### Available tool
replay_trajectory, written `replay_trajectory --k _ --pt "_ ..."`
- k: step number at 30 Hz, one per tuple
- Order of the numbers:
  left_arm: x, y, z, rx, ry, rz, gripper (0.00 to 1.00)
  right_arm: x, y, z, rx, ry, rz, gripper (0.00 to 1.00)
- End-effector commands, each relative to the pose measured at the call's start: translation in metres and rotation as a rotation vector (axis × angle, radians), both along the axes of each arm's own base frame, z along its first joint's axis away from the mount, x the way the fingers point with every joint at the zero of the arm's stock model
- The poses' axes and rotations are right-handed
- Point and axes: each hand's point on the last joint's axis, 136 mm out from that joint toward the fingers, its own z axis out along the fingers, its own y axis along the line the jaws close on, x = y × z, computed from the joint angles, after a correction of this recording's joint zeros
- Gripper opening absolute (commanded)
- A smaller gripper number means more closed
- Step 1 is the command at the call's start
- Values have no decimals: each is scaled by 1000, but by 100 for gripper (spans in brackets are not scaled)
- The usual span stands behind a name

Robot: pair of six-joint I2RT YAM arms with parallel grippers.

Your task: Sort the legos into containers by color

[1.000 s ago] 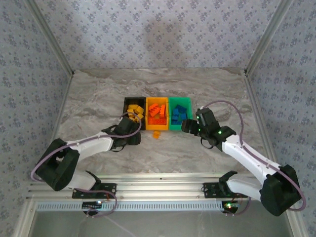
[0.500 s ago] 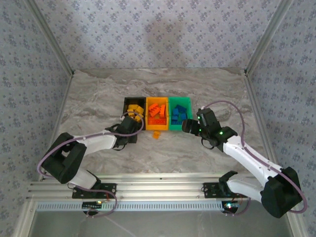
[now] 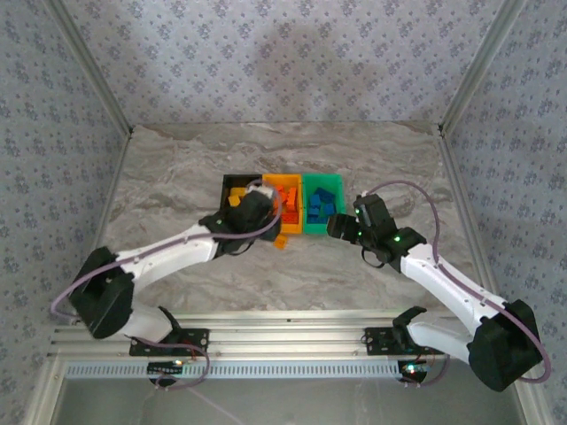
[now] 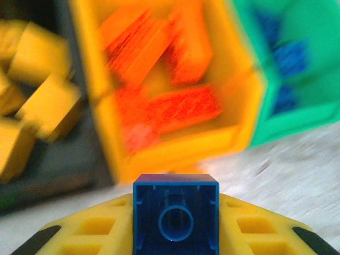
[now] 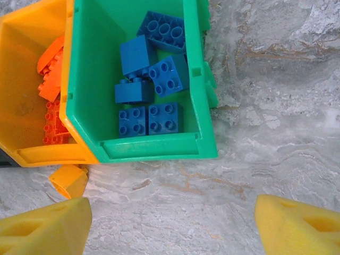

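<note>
Left wrist view: left gripper point(image 4: 175, 236) pinches a square, hollow-bottomed blue brick point(image 4: 175, 204) between yellow foam pads point(image 4: 95, 228), before the orange-yellow bin point(image 4: 175, 151). Right gripper point(image 5: 172, 226) stands spread near the glossy green bin point(image 5: 154, 150) of studded blue bricks point(image 5: 149, 119).

Top external looking down from high, far. Left wrist looking close ahead of left claw point(image 4: 175, 234); right wrist looking down; both sharing orange bin point(image 4: 180, 150), green bin point(image 5: 154, 150).
</note>
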Motion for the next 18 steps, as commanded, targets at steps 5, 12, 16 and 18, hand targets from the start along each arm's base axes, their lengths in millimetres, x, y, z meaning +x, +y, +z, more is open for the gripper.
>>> replay_trajectory --k 5,12,16,18 --pt "53 -95 21 -40 -18 -149 33 -8 -15 -9 -25 19 -47 82" --pt "84 -138 15 -37 -1 -189 46 -11 -16 -14 -27 30 -44 82" --pt "90 -141 34 -71 -26 -178 74 -10 -9 -14 -8 26 -28 84" --pt "89 -137 54 -104 -56 -169 83 -9 -5 -13 -4 25 -20 84"
